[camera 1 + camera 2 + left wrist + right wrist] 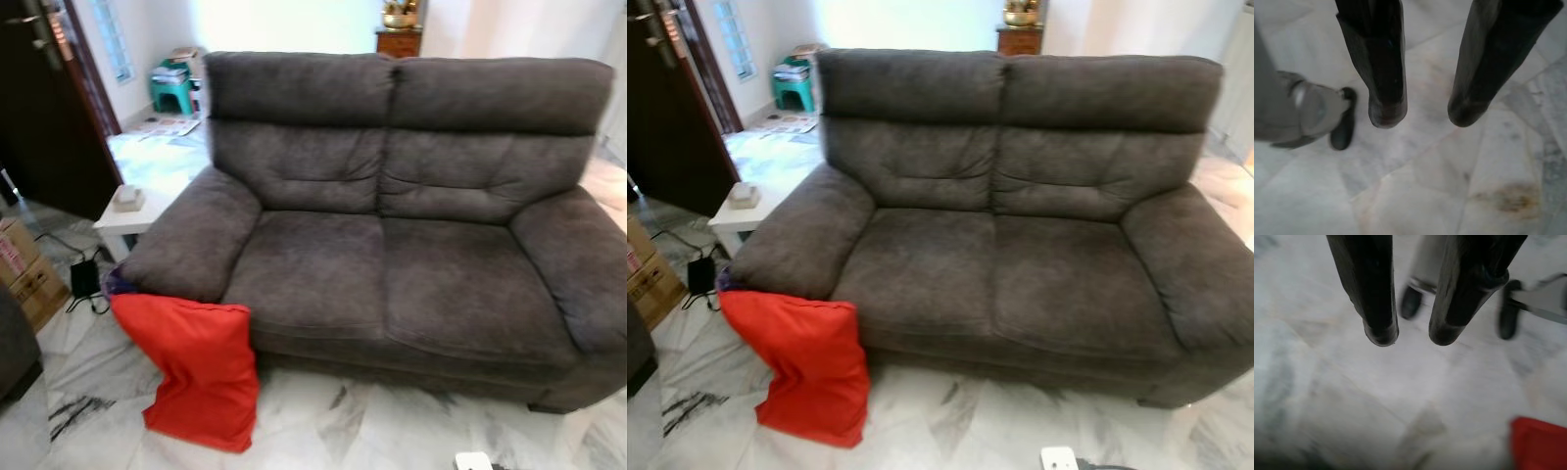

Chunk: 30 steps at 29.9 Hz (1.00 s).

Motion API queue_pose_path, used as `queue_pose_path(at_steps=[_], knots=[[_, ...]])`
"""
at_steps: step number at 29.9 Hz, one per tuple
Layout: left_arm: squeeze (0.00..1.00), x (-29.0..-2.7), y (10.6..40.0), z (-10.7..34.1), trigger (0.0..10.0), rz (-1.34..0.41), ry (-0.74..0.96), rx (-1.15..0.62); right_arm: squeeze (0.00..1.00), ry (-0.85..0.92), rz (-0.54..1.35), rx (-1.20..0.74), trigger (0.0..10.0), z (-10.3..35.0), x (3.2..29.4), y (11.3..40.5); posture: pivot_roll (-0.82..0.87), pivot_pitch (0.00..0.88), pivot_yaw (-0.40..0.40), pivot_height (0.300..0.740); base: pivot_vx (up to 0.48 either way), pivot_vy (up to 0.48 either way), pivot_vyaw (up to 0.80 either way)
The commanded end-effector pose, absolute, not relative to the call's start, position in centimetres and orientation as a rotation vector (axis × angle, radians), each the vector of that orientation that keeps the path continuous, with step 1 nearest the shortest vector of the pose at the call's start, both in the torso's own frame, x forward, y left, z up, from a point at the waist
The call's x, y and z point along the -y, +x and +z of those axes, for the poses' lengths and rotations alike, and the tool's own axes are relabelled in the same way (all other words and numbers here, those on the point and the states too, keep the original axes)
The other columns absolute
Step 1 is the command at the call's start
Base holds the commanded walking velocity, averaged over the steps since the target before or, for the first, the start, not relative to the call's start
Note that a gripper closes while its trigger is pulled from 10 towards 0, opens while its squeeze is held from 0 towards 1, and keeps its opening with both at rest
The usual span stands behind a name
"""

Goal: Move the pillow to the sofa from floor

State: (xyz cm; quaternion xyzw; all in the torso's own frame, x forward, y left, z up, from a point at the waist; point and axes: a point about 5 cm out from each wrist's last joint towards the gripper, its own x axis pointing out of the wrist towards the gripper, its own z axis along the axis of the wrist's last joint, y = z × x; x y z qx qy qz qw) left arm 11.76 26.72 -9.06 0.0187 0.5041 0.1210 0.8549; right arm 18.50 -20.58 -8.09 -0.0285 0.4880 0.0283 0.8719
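- Red pillow (196,367) stands on end on the marble floor (323,431), leaning against the front of the sofa's arm on my left side; its top edge touches the underside of that arm, its lower corner rests on the tiles.
- In my right wrist view I also catch a red corner of the pillow at the frame's edge, blurred.
- Sofa (392,225): dark grey, two seats, high back, both seat cushions bare.
- Left gripper (1422,113) hangs over the floor, pointing down; its two black fingers stand apart with a clear gap and nothing between them.
- Beside it in that view I see a grey robot foot (1308,112) with a dark toe on the tiles.
- Right gripper (1413,340) likewise points at the floor, fingers parted with a narrower gap, holding nothing. View is blurred; dark feet-like shapes show beyond the fingertips, I can't resolve them further.
- Left of the sofa: a low white side table (132,220) with a small beige box (128,199) on top.
- Near the table's foot, a black adapter (84,279) with cable on the floor.
- Far left edge: cardboard boxes (24,269), and a dark wooden door (49,108) behind them.
- Background: a green stool (172,93) stacked with items, and a wooden cabinet (399,41) behind the sofa back.
- A white object (474,461) lies on the floor at the bottom edge; can't identify it.
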Motion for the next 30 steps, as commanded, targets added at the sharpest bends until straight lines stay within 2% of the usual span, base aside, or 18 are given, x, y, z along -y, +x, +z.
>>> queue_pose_path(at_steps=[1,30], knots=[[0.00,-26.47,11.89,-9.12,10.0,0.245,0.044,-1.069,0.00,-0.073,0.037,-1.021,10.0,-7.98,21.58,18.33,0.02,0.000,0.025,0.740,0.000,0.394,0.00],[0.00,-26.38,12.00,-9.09,10.0,0.244,0.020,-1.054,0.00,-0.088,0.040,-1.019,10.0,-7.99,21.53,18.32,0.01,0.000,0.032,0.740,0.000,0.000,0.00]])
